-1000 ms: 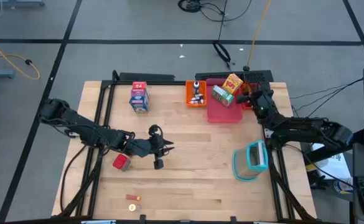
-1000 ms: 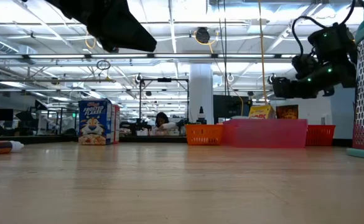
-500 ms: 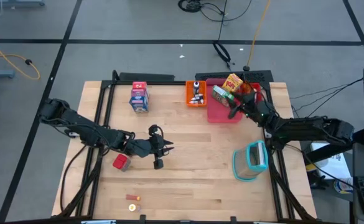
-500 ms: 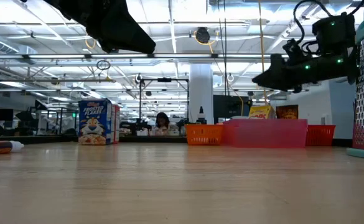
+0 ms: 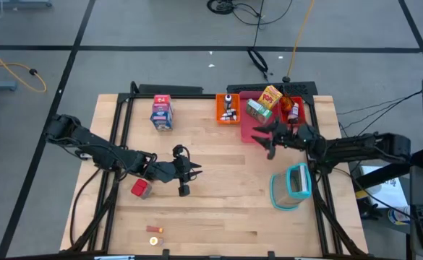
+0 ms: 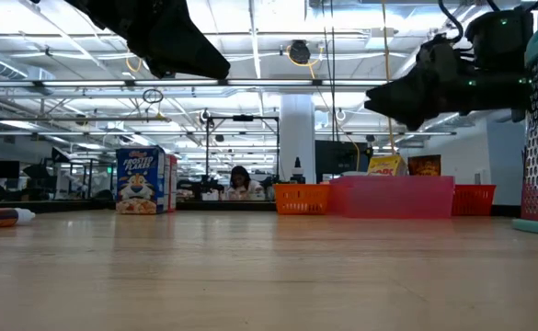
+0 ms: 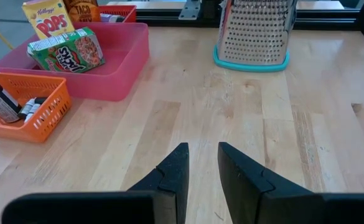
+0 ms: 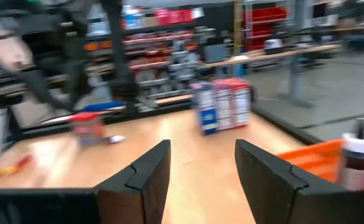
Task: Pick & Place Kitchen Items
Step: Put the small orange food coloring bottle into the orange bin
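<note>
Near the middle of the frame, the left tool (image 5: 191, 172) hovers over the wooden surface (image 5: 218, 195) with fingers slightly parted, empty. Just left lies the red cube (image 5: 140, 188); a blue-white carton (image 5: 161, 114) stands at upper left. Both look light and stiff, so pinch across flat opposite faces. The right tool (image 5: 263, 137), spread and empty, sits over the pink tray (image 5: 258, 133).
</note>
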